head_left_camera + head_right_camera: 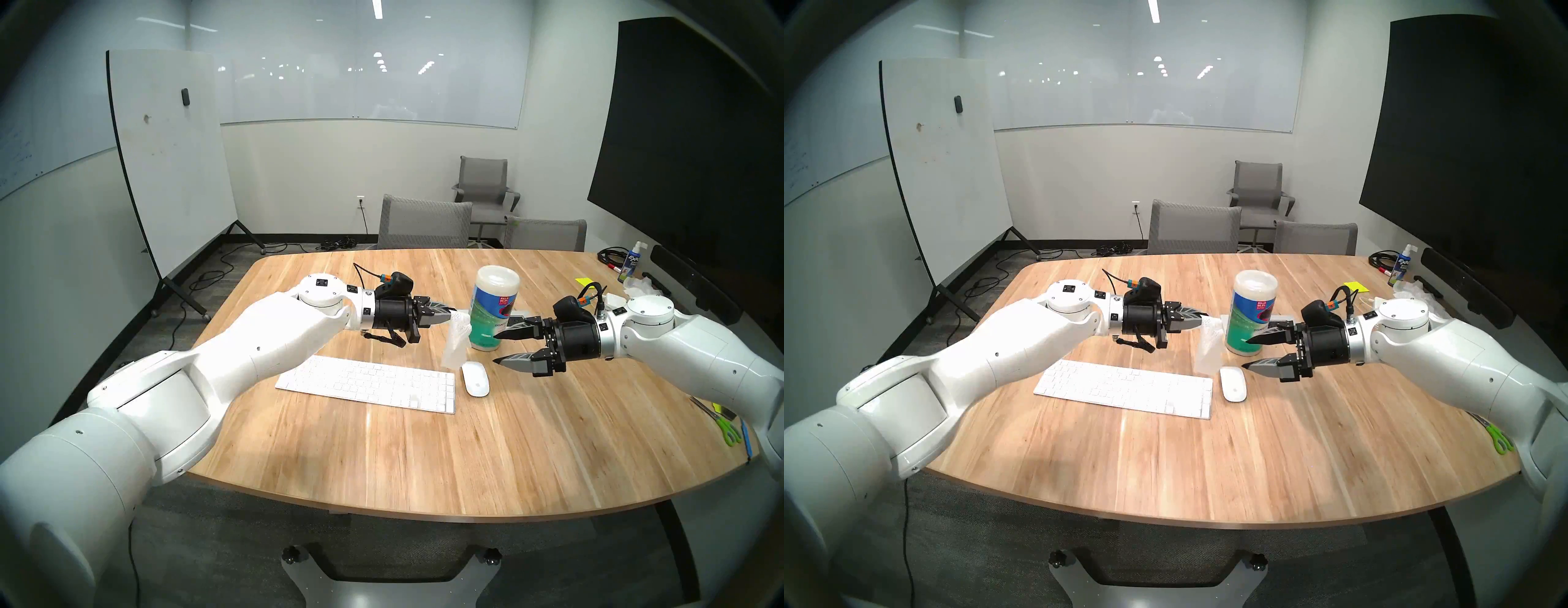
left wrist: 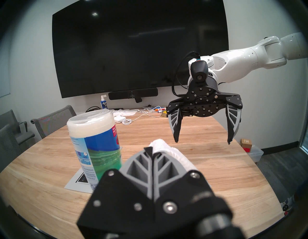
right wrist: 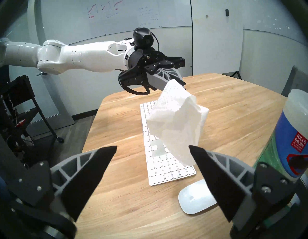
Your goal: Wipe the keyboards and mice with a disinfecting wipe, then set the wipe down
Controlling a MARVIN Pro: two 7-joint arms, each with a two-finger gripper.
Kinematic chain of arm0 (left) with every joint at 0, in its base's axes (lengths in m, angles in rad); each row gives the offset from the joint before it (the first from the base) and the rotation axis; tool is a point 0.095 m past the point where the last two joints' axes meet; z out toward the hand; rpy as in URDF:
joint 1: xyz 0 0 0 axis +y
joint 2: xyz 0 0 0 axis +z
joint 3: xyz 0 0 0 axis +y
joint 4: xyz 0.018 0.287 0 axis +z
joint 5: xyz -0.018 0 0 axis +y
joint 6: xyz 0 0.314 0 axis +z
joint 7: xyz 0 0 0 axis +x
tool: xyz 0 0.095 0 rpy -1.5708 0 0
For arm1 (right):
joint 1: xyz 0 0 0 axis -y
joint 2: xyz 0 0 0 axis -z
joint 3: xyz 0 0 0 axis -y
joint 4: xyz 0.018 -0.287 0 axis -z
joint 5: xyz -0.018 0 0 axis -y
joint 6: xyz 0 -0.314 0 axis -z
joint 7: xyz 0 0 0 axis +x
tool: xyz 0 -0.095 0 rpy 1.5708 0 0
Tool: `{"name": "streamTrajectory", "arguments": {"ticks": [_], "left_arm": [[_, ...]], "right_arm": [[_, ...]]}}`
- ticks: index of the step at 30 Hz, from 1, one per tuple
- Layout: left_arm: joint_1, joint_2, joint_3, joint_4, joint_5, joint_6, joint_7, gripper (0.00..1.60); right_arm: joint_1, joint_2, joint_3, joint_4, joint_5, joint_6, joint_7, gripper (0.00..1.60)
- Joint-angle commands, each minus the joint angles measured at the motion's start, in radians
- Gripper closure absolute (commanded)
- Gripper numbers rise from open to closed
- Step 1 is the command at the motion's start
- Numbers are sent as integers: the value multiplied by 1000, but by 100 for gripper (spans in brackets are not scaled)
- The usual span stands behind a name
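- Our left gripper (image 1: 453, 316) has its fingers (image 2: 141, 168) pinched tight on a top corner of the wipe (image 1: 456, 344), which hangs free in the air – above the table (image 1: 382, 458), clear of everything.
- Below it at 7 o'clock lies the keyboard (image 1: 369, 382); the mouse (image 1: 475, 378) sits at 5 o'clock, just beside the keyboard's end.
- The canister (image 1: 494, 314) stands at 3 o'clock of the wipe.
- Our right gripper (image 1: 497, 349) is spread wide and empty, facing the wipe.
- We judge that wiping has not begun – keyboard, mouse and set-down all remain.
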Motion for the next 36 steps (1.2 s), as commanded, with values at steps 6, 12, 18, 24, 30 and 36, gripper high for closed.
{"name": "streamTrajectory", "arguments": {"ticks": [6,12,18,24,30,36], "left_arm": [[-19,-3,-12,-11,-6,2,2,160],[-19,-3,-12,-11,-6,2,2,160],[-19,-3,-12,-11,-6,2,2,160],[-19,-3,-12,-11,-6,2,2,160],[-19,-3,-12,-12,-6,2,2,160],[-19,-3,-12,-12,-6,3,2,160]], "right_arm": [[-4,-20,17,-53,29,51,-136,0],[6,-31,20,-73,34,75,-139,0],[6,-42,23,-83,32,83,-156,0],[1,-62,25,-73,33,86,-174,0],[-3,-85,28,-62,36,84,-202,0],[-8,-104,23,-45,34,80,-215,0]]}}
